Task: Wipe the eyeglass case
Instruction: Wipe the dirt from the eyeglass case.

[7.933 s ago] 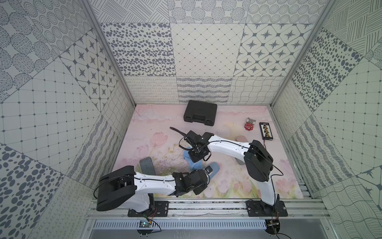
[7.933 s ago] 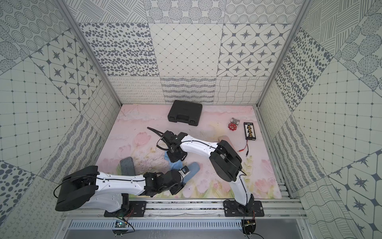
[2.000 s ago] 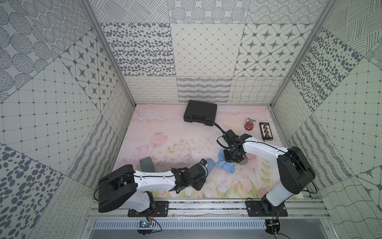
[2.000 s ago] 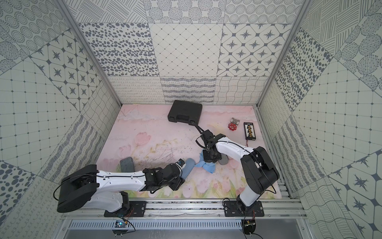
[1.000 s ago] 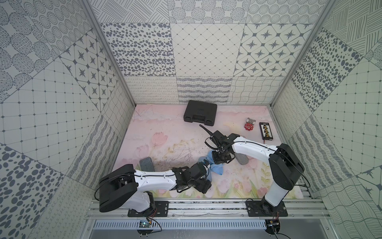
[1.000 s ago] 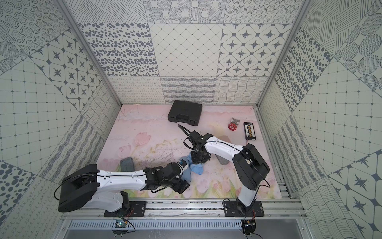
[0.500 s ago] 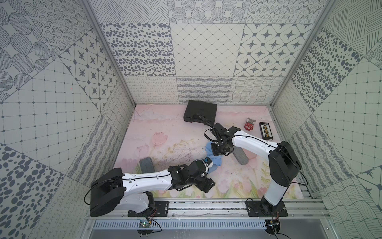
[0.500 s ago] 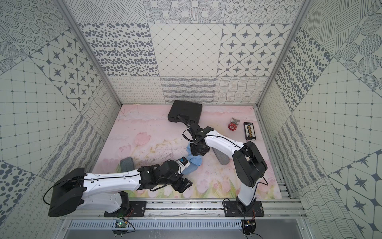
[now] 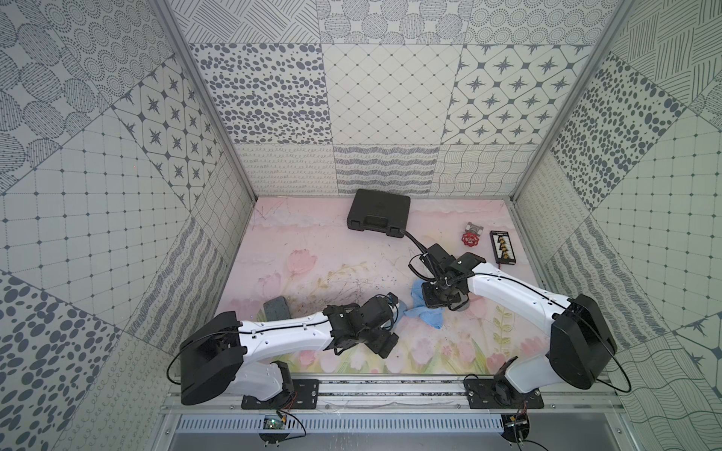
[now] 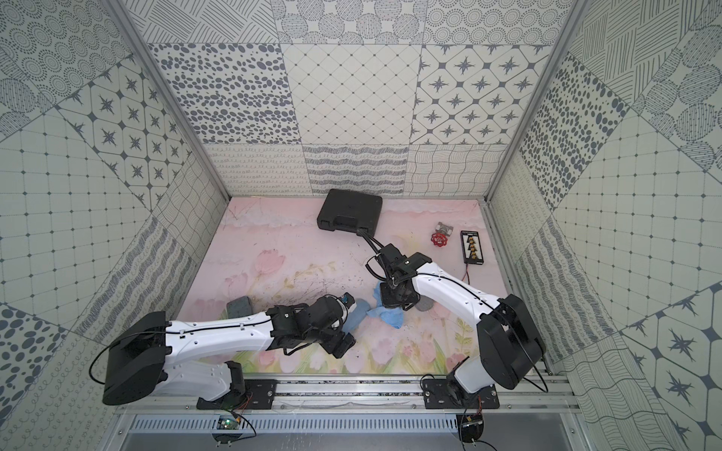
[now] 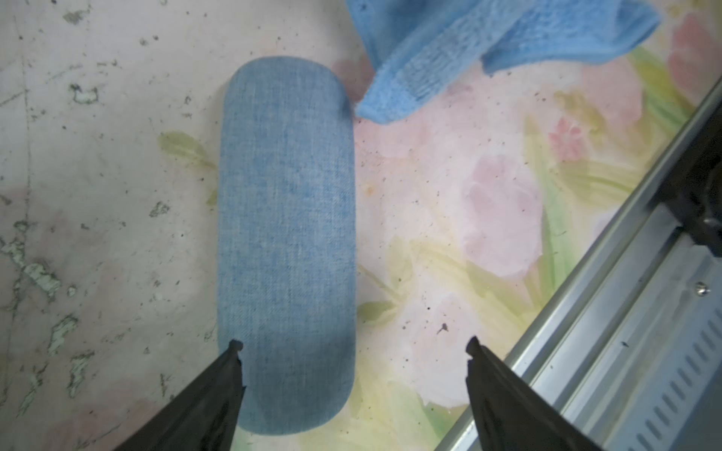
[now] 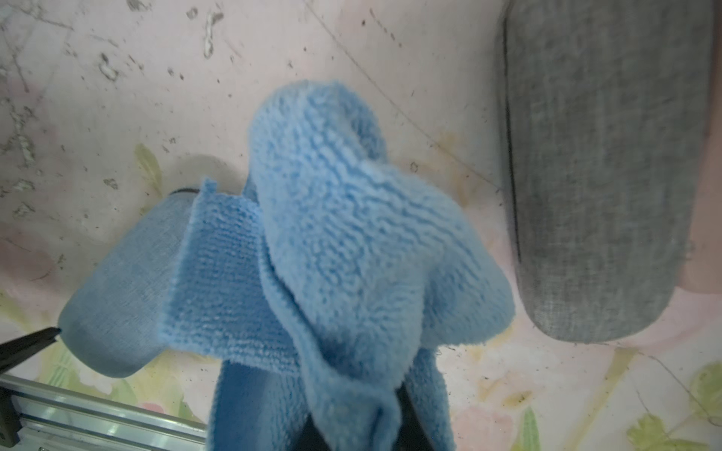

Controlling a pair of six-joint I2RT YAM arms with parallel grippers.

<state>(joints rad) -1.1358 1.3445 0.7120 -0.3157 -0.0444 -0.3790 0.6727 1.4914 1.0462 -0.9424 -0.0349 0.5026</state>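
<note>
In a top view, blue eyeglass case point(image 10: 354, 318) flat on the flowered counter point(image 10: 273, 254), blue cloth point(image 10: 386, 315) just beside it. In the left wrist view, left tool point(image 11: 353, 343) wide open, one fingertip point(image 11: 234, 347) at the case's edge, the other well apart. In the right wrist view, right tool point(image 12: 363, 429) closed on the cloth, to the right of the case.

Both top views are bright and evenly lit from above, with only faint, soft shadows on the pink floral tabletop point(image 9: 312, 250). In the left wrist view the pale blue fabric-covered oblong eyeglass case point(image 11: 287, 242) is fairly sharp, shaded at its near end. In the right wrist view the fluffy blue microfibre cloth point(image 12: 351, 242) is soft-focused, and the grey fabric-covered oblong case point(image 12: 601, 175) is blurred.
</note>
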